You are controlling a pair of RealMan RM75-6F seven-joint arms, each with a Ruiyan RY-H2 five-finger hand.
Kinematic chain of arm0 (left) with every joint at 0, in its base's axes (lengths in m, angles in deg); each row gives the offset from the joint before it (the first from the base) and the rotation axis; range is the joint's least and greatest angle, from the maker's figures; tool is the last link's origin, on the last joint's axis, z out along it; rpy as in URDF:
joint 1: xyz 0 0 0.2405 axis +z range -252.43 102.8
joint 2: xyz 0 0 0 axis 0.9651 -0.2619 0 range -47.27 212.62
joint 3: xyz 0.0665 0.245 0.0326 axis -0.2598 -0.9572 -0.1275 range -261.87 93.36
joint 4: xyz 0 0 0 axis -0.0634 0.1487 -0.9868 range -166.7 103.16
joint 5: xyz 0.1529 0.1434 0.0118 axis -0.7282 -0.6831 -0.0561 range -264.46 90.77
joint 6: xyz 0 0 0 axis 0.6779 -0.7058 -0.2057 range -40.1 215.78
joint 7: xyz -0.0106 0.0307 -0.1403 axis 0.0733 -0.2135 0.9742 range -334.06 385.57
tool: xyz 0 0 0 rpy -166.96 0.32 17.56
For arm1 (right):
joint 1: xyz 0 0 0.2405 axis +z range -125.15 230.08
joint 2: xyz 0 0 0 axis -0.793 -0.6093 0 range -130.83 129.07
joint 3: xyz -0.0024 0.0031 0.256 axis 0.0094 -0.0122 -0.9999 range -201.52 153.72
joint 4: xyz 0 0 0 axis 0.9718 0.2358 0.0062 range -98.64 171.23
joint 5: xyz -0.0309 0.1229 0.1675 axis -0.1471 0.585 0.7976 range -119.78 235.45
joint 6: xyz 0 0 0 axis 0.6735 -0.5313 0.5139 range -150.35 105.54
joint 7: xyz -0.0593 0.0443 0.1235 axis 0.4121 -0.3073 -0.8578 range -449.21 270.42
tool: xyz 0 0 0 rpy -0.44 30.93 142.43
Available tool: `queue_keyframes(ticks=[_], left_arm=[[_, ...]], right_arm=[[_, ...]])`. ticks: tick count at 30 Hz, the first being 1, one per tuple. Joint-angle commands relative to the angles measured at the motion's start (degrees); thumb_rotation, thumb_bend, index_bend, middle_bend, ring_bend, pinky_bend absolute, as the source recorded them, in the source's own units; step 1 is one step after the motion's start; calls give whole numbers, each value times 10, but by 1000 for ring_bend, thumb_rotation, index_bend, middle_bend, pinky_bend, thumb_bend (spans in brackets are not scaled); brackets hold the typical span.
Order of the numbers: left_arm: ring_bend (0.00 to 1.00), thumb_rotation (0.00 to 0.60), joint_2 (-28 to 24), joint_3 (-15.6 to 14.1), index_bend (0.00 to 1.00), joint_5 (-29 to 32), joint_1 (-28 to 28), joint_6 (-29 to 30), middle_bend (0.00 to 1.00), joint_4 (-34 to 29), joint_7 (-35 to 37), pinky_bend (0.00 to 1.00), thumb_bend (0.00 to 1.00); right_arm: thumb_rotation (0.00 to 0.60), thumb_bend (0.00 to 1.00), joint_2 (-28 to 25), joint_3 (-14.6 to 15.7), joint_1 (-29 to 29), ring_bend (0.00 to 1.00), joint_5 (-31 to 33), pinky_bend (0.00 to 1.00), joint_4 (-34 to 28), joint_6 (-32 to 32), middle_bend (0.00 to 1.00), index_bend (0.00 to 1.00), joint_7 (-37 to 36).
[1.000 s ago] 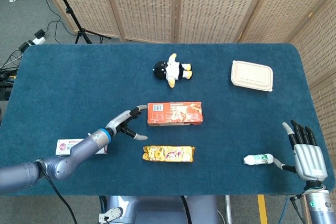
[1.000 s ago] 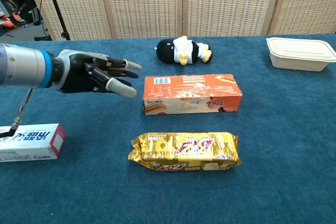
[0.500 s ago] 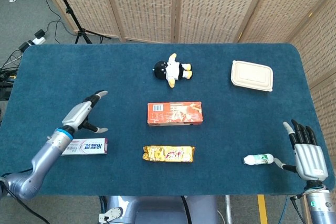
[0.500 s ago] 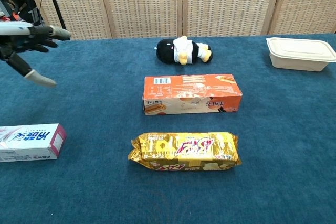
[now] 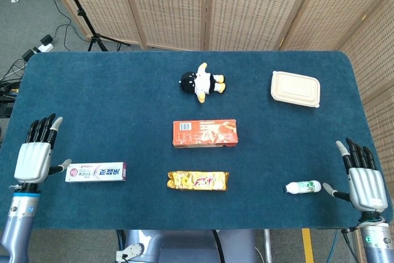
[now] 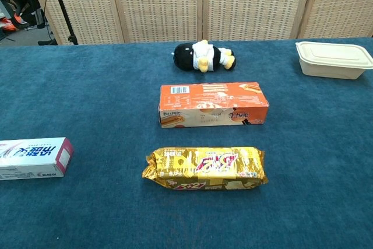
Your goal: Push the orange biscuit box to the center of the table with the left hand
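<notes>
Head view, orange biscuit box (image 5: 205, 133): we see it lying flat near the middle of the blue table (image 5: 123, 90), long side running 9 to 3 o'clock, touched by nothing.
Head view, left hand (image 5: 34, 154): it hovers at the table's 9 o'clock edge, fingers straight and apart, holding nothing, well apart from the box.
Head view, right hand (image 5: 362, 178): at the table's 4 o'clock corner, fingers straight and apart, empty.
Head view, toothpaste box (image 5: 96, 172): just beside the left hand, at its 3 o'clock.
Head view, gold snack pack (image 5: 198, 180): at 6 o'clock of the biscuit box, near it but apart.
Head view, small bottle (image 5: 302, 186): lying on its side, just at 9 o'clock of the right hand.
Head view, plush toy (image 5: 202, 82): at 12 o'clock of the biscuit box.
Head view, lunch container (image 5: 295, 89): lid on, at 2 o'clock of the biscuit box.
Chest view, orange biscuit box (image 6: 213, 104): we find it mid-frame, between the plush toy (image 6: 203, 55) at 12 o'clock and the gold snack pack (image 6: 204, 168) at 6 o'clock.
Chest view, toothpaste box (image 6: 34, 158): at the 8 o'clock edge, cut off by the frame.
Chest view, lunch container (image 6: 333, 59): at 2 o'clock.
Chest view, hands: neither shows here.
</notes>
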Motion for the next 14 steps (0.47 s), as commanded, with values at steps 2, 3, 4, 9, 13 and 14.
queue_keyframes(ticks=[2, 3, 4, 9, 13, 14], left_arm=[[0, 600, 6, -10, 0, -20, 18, 12, 0, 17, 8, 0, 0], [0, 600, 7, -7, 0, -24, 21, 16, 0, 21, 9, 0, 0], [0, 600, 6, -6, 0, -26, 24, 16, 0, 23, 7, 0, 0], [0, 600, 4, 1, 0, -37, 32, 7, 0, 19, 7, 0, 0], [0, 600, 4, 4, 0, -51, 37, 2, 0, 11, -2, 0, 0], [0, 600, 4, 6, 0, -54, 39, 2, 0, 10, -5, 0, 0]], right_arm=[[600, 53, -1, 0, 0, 0, -1, 0, 1, 0, 0, 18, -3], [600, 53, -1, 0, 0, 0, 0, 0, 0, -1, 0, 18, -3], [600, 53, -1, 0, 0, 0, 0, 0, -1, -1, 0, 18, -3], [600, 53, -1, 3, 0, 0, -7, 0, -6, 1, 0, 18, 1], [600, 53, -1, 4, -2, 0, -10, 0, -6, 4, 0, 18, 3], [600, 53, -1, 4, -1, 0, -9, 0, -6, 3, 0, 18, 2]])
